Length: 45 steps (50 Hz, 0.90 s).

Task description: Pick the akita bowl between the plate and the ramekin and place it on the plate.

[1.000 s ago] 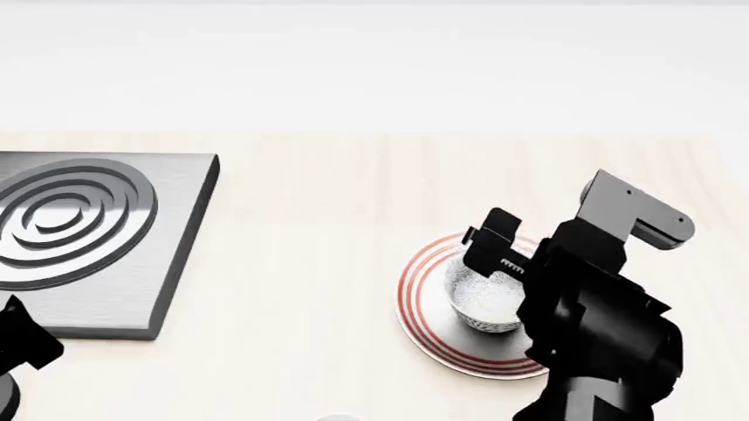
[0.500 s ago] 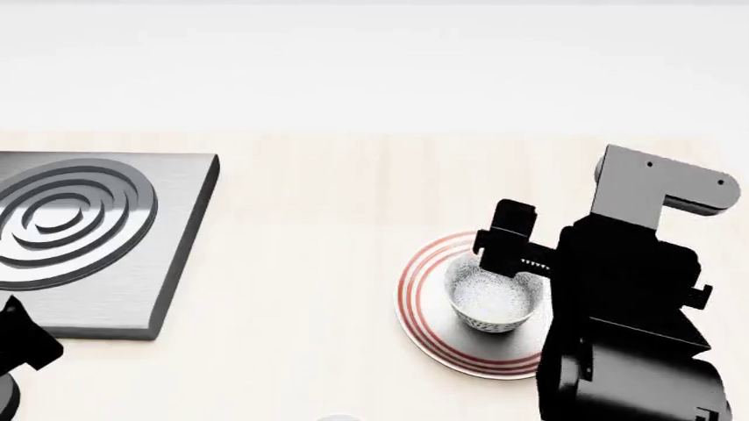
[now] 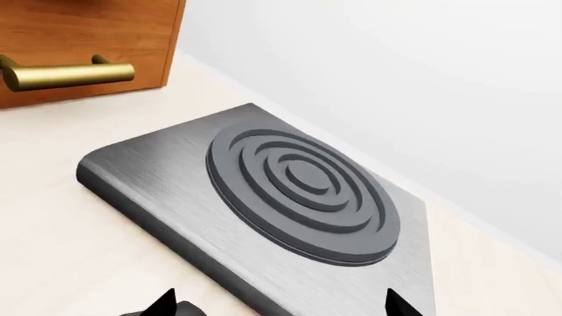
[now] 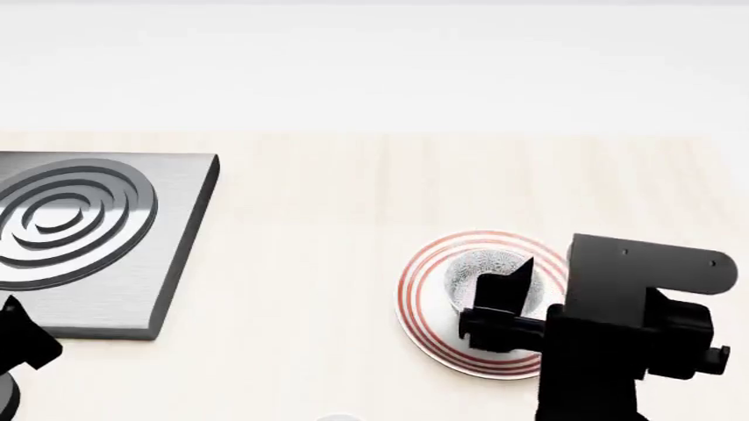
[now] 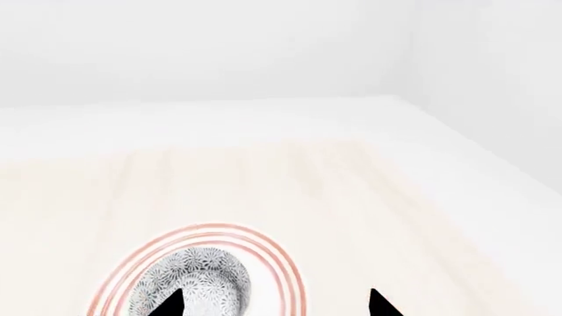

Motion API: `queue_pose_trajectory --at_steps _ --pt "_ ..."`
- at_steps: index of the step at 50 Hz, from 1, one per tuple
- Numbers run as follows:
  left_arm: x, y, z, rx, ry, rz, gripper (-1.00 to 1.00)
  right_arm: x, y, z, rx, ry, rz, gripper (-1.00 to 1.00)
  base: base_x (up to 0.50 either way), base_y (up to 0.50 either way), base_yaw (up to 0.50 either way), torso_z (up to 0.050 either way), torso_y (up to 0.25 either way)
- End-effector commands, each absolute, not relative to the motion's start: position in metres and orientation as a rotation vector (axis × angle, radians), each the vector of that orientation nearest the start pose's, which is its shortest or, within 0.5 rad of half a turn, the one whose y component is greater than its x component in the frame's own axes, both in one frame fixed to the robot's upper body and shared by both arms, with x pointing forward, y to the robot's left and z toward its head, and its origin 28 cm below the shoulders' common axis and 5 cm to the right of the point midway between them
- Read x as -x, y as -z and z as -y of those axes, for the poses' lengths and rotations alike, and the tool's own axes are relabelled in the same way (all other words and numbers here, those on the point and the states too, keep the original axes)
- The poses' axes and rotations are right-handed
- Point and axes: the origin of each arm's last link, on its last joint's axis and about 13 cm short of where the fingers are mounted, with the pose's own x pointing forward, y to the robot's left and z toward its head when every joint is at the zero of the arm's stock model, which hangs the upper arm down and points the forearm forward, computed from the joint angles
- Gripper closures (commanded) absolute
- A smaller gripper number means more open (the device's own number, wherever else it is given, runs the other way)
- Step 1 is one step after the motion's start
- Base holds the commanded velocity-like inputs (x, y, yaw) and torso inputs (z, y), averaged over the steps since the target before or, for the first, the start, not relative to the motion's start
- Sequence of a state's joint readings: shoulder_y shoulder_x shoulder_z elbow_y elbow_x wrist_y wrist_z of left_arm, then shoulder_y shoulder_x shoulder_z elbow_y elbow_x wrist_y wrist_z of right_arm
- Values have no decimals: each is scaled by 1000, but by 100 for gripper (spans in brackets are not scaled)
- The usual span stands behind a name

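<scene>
The akita bowl (image 4: pixel 486 267), white with dense grey speckles, stands upright on the plate (image 4: pixel 415 282), which has thin red rings round its rim. In the right wrist view the akita bowl (image 5: pixel 200 280) and the plate's rings (image 5: pixel 283 264) show low in the picture. My right gripper (image 5: pixel 275 307) is open, holds nothing and hangs on the near side of the bowl; in the head view it (image 4: pixel 499 303) covers part of bowl and plate. My left gripper (image 3: pixel 281 308) is open and holds nothing, at the near edge of a stove slab. The ramekin is out of view.
A grey metal stove slab (image 4: pixel 111 263) with a ringed burner (image 3: pixel 303 191) lies at the counter's left. A wooden drawer front with a brass handle (image 3: pixel 66 74) stands beyond it. A white wall backs the pale counter. My right arm (image 4: pixel 638 342) fills the lower right.
My right gripper has drawn back from the bowl toward the near edge, and its arm has dropped lower in the head view. The bowl stays on the plate. The left arm has not moved.
</scene>
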State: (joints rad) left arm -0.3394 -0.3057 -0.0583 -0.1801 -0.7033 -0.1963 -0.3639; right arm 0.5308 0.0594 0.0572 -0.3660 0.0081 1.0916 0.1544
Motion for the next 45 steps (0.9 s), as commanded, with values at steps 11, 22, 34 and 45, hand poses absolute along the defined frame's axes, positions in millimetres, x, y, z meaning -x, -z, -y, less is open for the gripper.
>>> queue_pose_trajectory --at_steps 11,22,34,45 --pt "-283 -65 -287 418 -387 -65 -100 -232 -130 116 88 266 -52 -100 0 0 0 0 0" --pt "-283 -65 -287 416 -387 -64 -100 -220 -122 114 132 337 46 -100 0 0 0 0 0" --pt "-283 -65 -287 416 -389 -64 -100 -210 -128 112 185 369 186 -100 0 0 0 0 0" --pt "-282 -65 -287 408 -381 -59 -100 -198 -134 114 253 402 262 -100 0 0 0 0 0"
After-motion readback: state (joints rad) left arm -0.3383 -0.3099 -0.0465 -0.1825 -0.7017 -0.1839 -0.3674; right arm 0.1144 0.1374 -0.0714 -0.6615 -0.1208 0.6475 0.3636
